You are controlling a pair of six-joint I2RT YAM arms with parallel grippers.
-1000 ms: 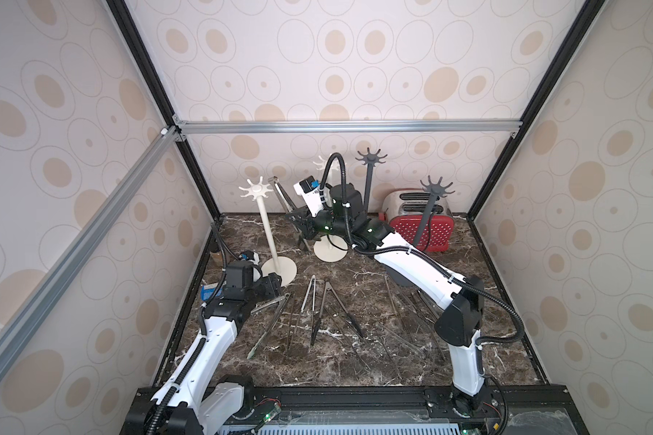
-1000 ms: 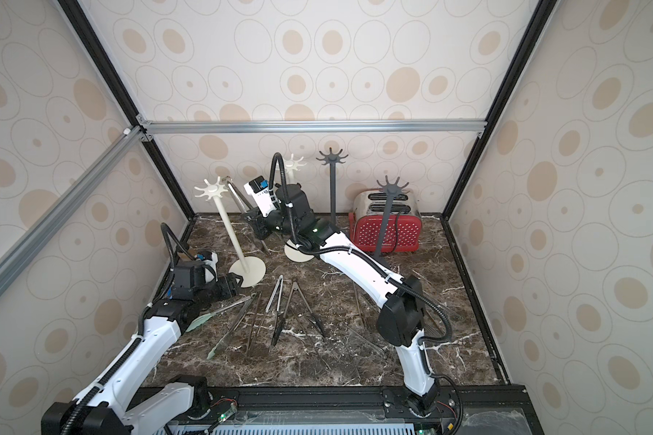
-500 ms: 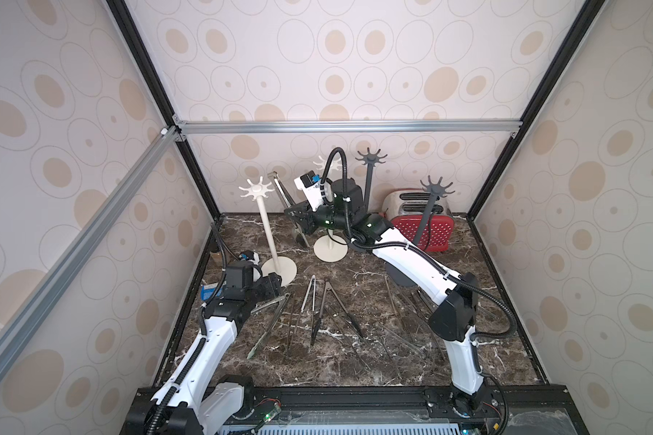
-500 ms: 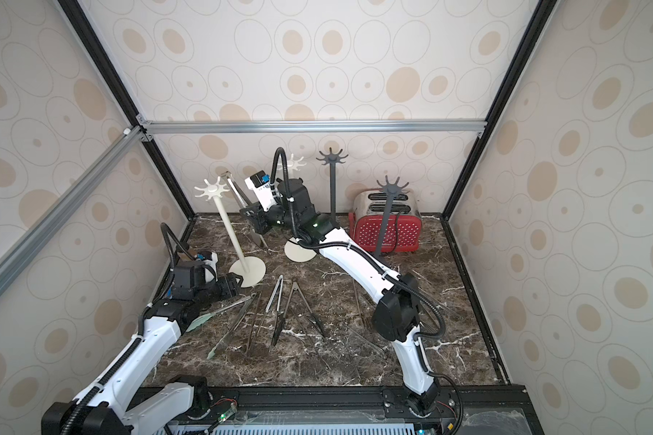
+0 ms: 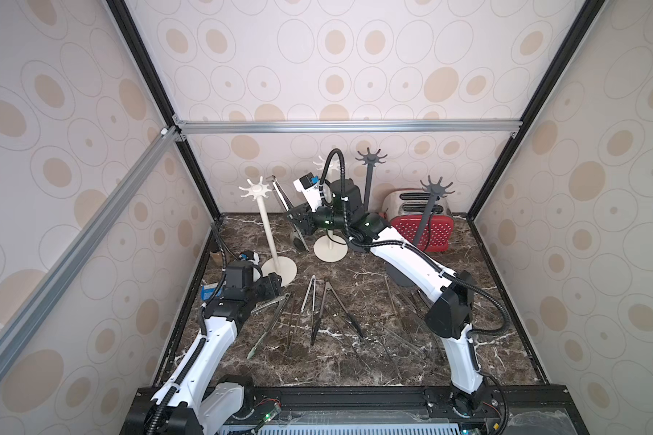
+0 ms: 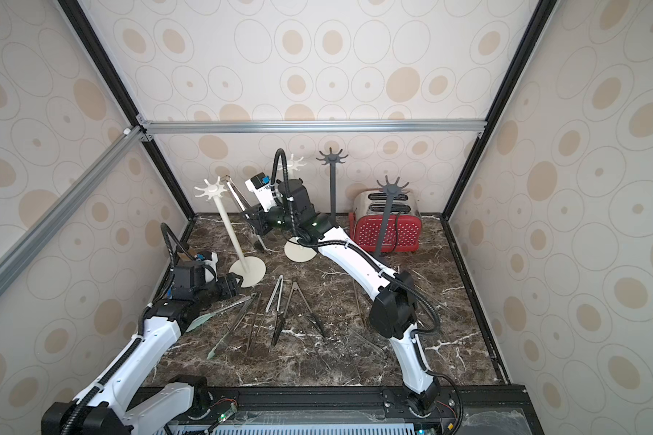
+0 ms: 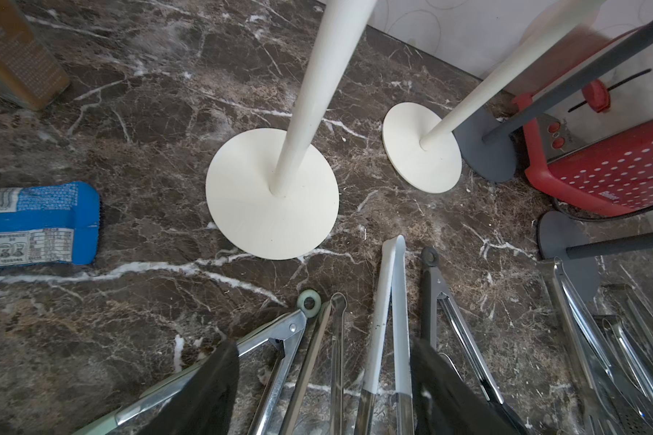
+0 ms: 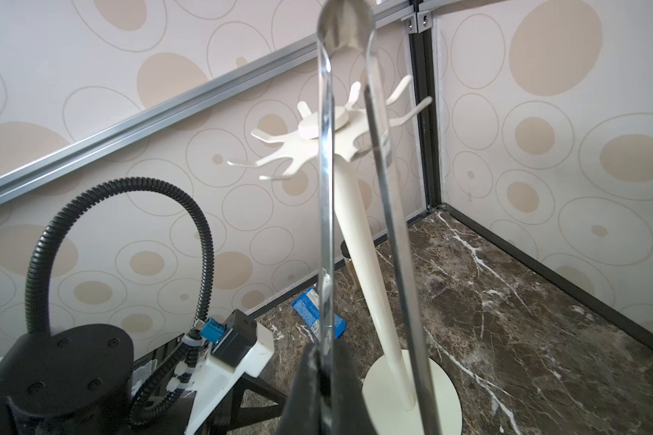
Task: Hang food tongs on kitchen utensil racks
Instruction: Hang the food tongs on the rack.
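My right gripper (image 5: pixel 300 220) (image 8: pixel 325 361) is shut on one arm of shiny steel food tongs (image 5: pixel 284 199) (image 8: pixel 325 226), held raised and slanted with the looped end up. That looped end stands beside the hook crown of a cream-white utensil rack (image 5: pixel 257 191) (image 8: pixel 291 154). Low over the table, my left gripper (image 5: pixel 276 286) (image 7: pixel 323 376) is open, with nothing between its fingers. Under it lie several food tongs (image 5: pixel 317 309) (image 7: pixel 393 301) spread on the marble. A second cream rack (image 5: pixel 330 246) and two dark grey racks (image 5: pixel 371 160) (image 5: pixel 436 188) stand at the back.
A red and silver toaster (image 5: pixel 426 229) sits at the back right, behind a grey rack. A blue snack packet (image 7: pixel 34 226) and a brown box (image 7: pixel 16 56) lie by the left wall. More steel tongs (image 5: pixel 404 301) lie under my right arm.
My right arm has shifted slightly left and back with the tongs still held by the cream rack's crown. The left arm has not moved.
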